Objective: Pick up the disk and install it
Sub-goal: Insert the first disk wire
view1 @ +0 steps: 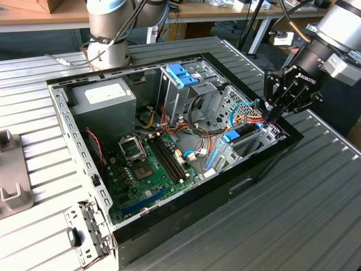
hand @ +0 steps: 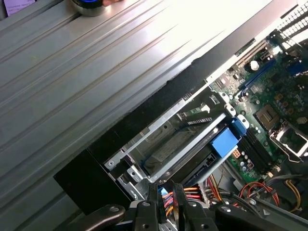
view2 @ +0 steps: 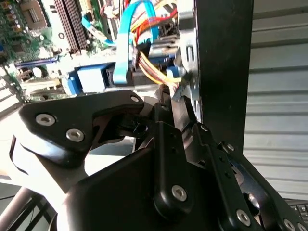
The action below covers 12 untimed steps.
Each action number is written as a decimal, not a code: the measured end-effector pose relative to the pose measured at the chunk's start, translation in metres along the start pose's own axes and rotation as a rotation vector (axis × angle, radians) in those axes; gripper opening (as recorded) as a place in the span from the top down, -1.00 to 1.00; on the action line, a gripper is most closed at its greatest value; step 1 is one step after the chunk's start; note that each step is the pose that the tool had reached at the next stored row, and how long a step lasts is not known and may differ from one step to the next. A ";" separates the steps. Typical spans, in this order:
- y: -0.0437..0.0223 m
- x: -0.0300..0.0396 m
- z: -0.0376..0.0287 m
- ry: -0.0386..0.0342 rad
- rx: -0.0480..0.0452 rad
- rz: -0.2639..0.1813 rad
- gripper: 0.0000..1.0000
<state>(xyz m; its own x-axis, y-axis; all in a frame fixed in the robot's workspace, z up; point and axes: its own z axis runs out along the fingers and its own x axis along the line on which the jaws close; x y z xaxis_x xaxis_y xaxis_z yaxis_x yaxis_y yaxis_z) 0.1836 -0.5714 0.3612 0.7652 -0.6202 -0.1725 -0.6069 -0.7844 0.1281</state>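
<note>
The gripper [view1: 269,116] hangs at the corner of the open computer case [view1: 169,220] on the exterior view's right, its tips down among the coloured cables [view1: 252,113] by the lower drive bay. The disk [hand: 192,144] lies in that bay, its grey metal face and blue carrier tab [hand: 225,142] clear in the first wrist view, so it appears already set into its slot. In the first wrist view the fingers [hand: 153,197] stand close together around the cable bundle, but whether they actually grip anything cannot be told. Judging by this, placement looks largely done; full seating is unconfirmed.
</note>
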 end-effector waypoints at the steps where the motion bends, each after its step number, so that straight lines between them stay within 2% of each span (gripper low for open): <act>1: -0.0006 -0.0003 0.0001 0.0001 -0.0001 0.000 0.46; 12: -0.0043 0.0043 0.0034 0.0004 -0.0022 -0.003 0.46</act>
<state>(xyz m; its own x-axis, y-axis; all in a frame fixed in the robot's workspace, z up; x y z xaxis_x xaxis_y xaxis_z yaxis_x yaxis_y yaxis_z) 0.1887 -0.5707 0.3567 0.7672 -0.6178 -0.1725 -0.6041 -0.7863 0.1296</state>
